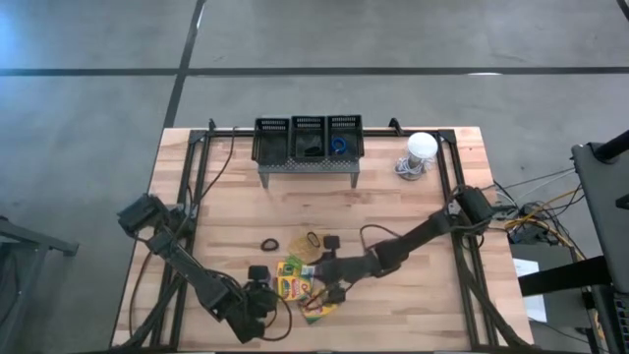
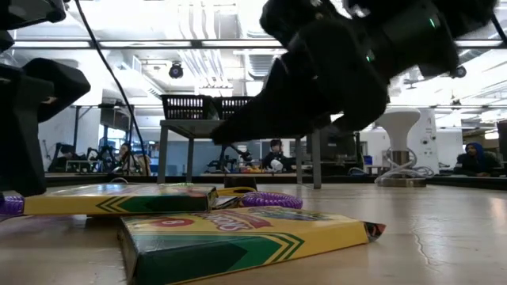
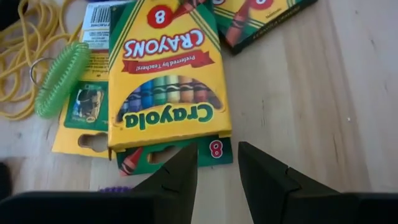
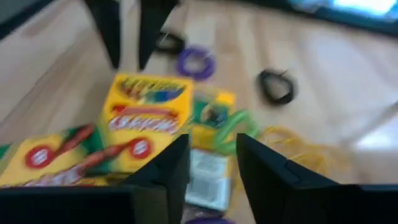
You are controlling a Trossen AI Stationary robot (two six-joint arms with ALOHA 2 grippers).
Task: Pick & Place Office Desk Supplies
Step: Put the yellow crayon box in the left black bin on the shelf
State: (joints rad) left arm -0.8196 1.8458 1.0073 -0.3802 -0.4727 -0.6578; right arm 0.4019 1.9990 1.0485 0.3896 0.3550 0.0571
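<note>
Yellow-and-green crayon boxes (image 1: 292, 282) lie overlapped near the table's near edge, one filling the left wrist view (image 3: 168, 81). A green coil loop (image 3: 62, 78), yellow bands (image 3: 18, 56) and a purple loop (image 4: 196, 62) lie beside them. Black loops (image 1: 269, 243) rest farther out. Three black mesh bins (image 1: 308, 138) sit on the grey stand at the far edge. My left gripper (image 3: 217, 168) is open, its tips at the box's near end. My right gripper (image 4: 211, 162) is open, hovering over the boxes from the right (image 1: 329, 275).
The white ball-like object with its cable (image 1: 421, 147) stands at the far right of the table. The grey stand (image 1: 308, 169) spans the far middle. Bare wood lies between the stand and the pile. The two grippers face each other closely across the boxes.
</note>
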